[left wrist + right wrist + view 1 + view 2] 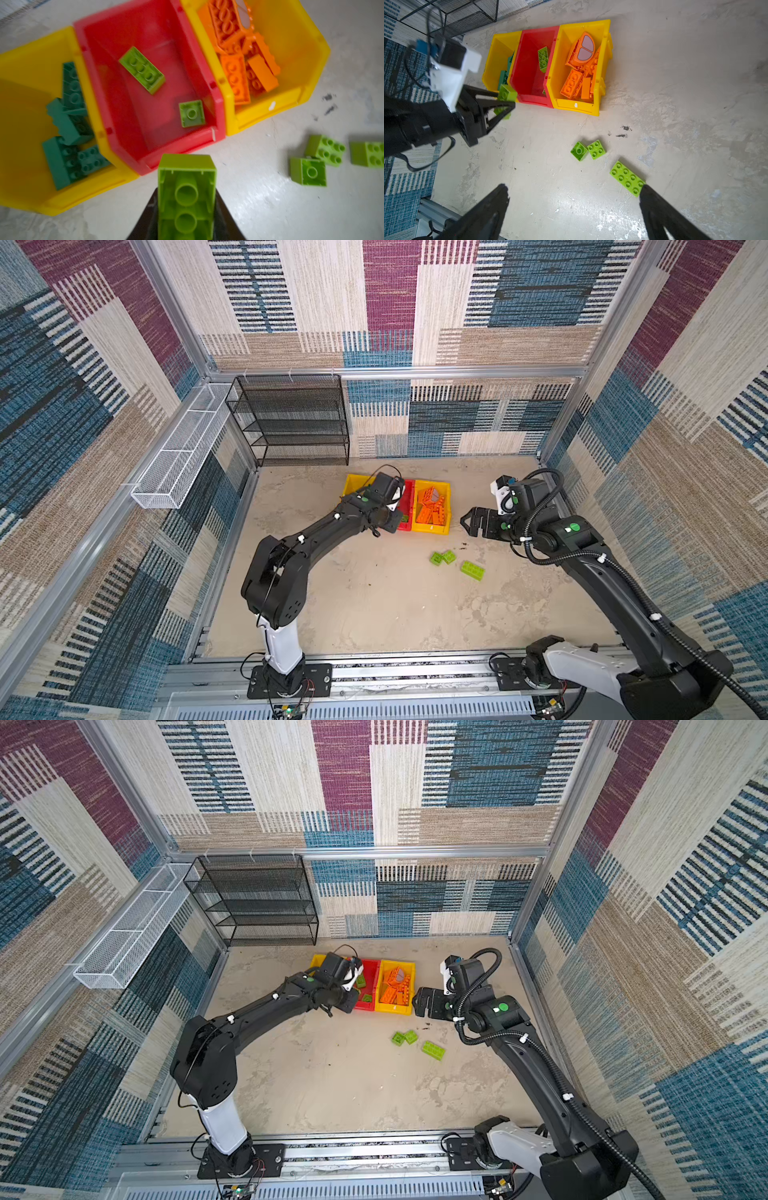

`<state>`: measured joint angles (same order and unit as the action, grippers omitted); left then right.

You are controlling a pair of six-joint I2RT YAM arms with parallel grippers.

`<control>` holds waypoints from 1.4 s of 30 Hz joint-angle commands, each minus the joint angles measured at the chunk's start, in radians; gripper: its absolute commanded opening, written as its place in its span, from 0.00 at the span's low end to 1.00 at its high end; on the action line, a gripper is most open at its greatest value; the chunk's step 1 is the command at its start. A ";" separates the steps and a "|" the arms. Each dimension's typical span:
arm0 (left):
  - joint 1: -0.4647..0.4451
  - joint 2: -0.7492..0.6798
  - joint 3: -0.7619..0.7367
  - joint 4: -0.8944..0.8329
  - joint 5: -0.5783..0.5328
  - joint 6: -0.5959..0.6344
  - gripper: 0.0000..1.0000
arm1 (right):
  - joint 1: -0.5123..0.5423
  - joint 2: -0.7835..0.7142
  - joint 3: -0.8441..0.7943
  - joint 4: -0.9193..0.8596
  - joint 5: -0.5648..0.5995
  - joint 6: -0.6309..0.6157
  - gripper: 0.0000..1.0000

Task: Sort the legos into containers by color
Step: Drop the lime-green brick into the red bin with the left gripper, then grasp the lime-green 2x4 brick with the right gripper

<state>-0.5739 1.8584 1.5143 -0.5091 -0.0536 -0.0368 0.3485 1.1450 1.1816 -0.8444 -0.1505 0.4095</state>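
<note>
Seen from above, three small open bins stand side by side just below the centre of both top views, on a mottled beige surface (374, 605). From left to right they are a yellow bin (20, 104), a red bin (116, 93) and a second yellow bin (291, 52), with their walls touching.

The left-hand yellow bin holds dark teal bricks (70, 128). The red bin holds a long lime brick (142, 70) and a small square lime brick (191, 113), lying apart from each other. The right-hand yellow bin holds a heap of orange bricks (239, 62), with an orange curved piece (584, 48) with a pinkish-grey face on top.

The left claw (506, 104) is clamped on a lime green brick (186, 187), whose hollow underside faces the wrist camera. The brick is at the near wall of the red bin, close to where that bin meets the left-hand yellow one.

The right claw (574, 193) is spread wide and holds nothing. In both top views it sits just right of the bins, above the surface.

Three loose lime bricks lie on the surface, below and to the right of the bins in both top views. Two are small and square: one (579, 151) lies studs down and touches the other (596, 149). The third (627, 178) is longer and lies a little apart to their right.
</note>
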 commanded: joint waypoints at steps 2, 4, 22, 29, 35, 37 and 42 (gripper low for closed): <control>0.056 0.134 0.196 -0.045 -0.018 -0.019 0.30 | 0.000 0.039 0.016 0.080 -0.016 0.008 1.00; 0.066 0.208 0.295 -0.077 -0.013 -0.007 0.30 | 0.000 0.061 0.018 0.087 -0.009 0.005 1.00; 0.103 0.273 0.424 -0.123 0.033 -0.158 0.90 | -0.011 0.123 -0.195 0.018 0.155 0.241 1.00; 0.082 -0.087 -0.134 0.169 0.096 -0.272 0.99 | -0.011 0.132 -0.322 0.038 0.151 0.326 0.99; 0.041 -0.314 -0.460 0.293 0.127 -0.294 0.99 | -0.011 0.148 -0.388 0.111 0.106 0.382 1.00; 0.036 -0.352 -0.505 0.293 0.126 -0.300 0.99 | -0.011 0.164 -0.388 0.118 0.109 0.388 1.00; 0.036 -0.402 -0.544 0.261 0.113 -0.286 0.99 | -0.008 0.217 -0.357 0.138 0.139 0.393 1.00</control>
<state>-0.5377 1.4757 0.9825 -0.2779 0.0582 -0.3180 0.3389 1.3415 0.8085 -0.7513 -0.0338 0.7815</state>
